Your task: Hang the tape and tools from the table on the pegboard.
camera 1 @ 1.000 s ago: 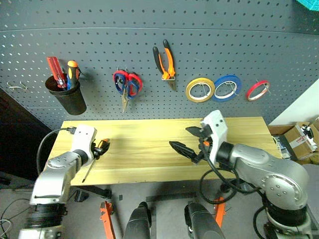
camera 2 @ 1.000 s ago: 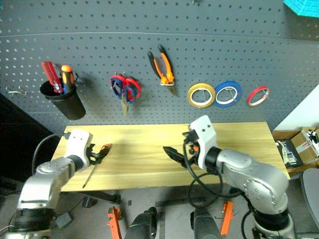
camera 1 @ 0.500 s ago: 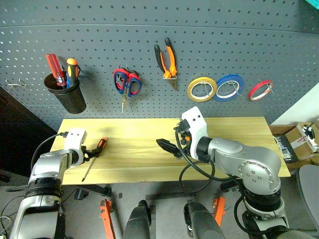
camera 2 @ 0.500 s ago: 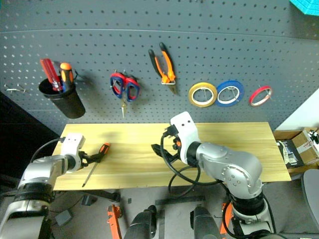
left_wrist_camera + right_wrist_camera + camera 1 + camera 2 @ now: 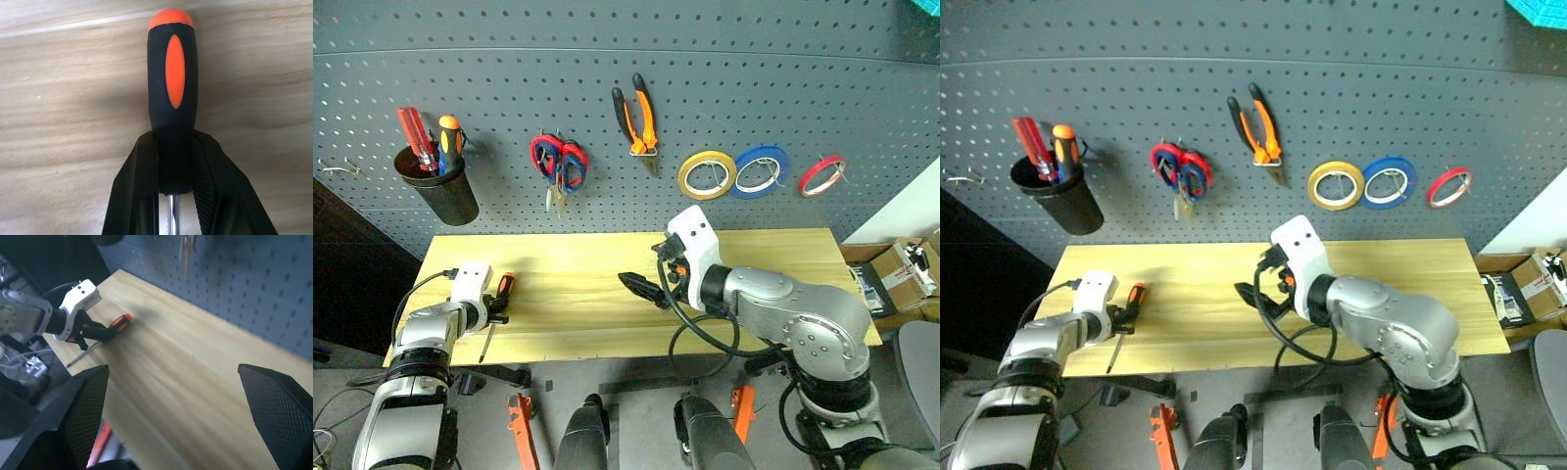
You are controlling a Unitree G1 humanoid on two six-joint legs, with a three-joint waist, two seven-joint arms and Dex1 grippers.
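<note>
The screwdriver [image 5: 173, 98], with an orange-and-black handle, lies near the left end of the table [image 5: 754, 257]. My left gripper [image 5: 176, 169] is shut on the lower part of its handle, and the steel shaft [image 5: 483, 343] points toward the front edge. Above the middle of the table, my right gripper [image 5: 641, 286] is open and holds nothing. On the pegboard [image 5: 803, 88] hang the orange-and-black pliers [image 5: 639, 117] and, at the right, the red tape [image 5: 820, 176].
Red-and-blue-handled scissors [image 5: 558, 164], a yellow tape ring [image 5: 707, 176] and a blue tape ring [image 5: 758, 172] also hang on the pegboard. A black cup [image 5: 440, 194] with red and orange tool handles hangs at its left. Cardboard boxes [image 5: 906, 269] sit past the table's right end.
My left gripper has sunk onto the screwdriver handle and shut on it. The right gripper stays open over the middle of the table.
</note>
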